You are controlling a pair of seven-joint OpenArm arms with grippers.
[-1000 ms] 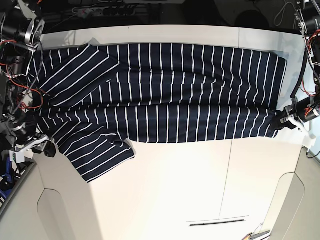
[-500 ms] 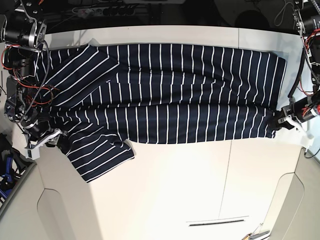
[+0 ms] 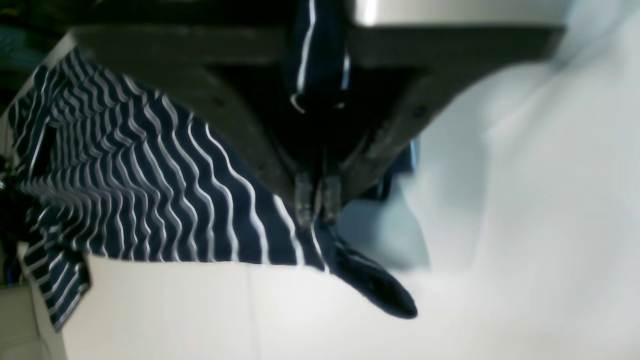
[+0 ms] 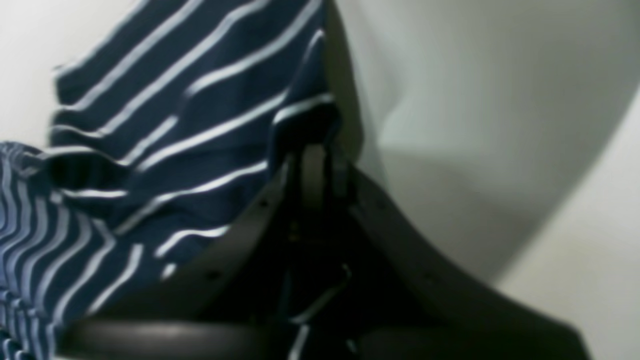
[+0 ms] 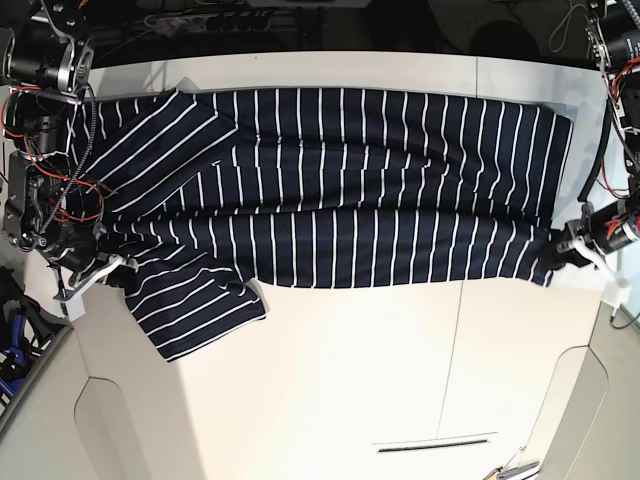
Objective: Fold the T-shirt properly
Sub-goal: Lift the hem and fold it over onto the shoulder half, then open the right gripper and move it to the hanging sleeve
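Observation:
The navy white-striped T-shirt (image 5: 350, 180) lies lengthwise across the white table, its near long side folded in and a sleeve (image 5: 195, 310) sticking out at the front left. My left gripper (image 5: 562, 247) is at the shirt's right hem corner. In the left wrist view it (image 3: 316, 202) is shut on the T-shirt (image 3: 150, 190), with the corner drooping below the fingertips. My right gripper (image 5: 108, 270) is at the shirt's left end by the sleeve. In the right wrist view it (image 4: 320, 165) is shut on a fold of the T-shirt (image 4: 175, 150).
The white table (image 5: 330, 380) has a seam (image 5: 462, 350) running front to back and a dark slot (image 5: 435, 443) near the front. Cables and a power strip (image 5: 200, 20) lie behind the table. Small tools (image 5: 510, 468) poke in at the bottom edge.
My right gripper moved from the table's left edge in onto the shirt by the sleeve, and the sleeve shifted slightly. My left gripper stayed on the hem corner.

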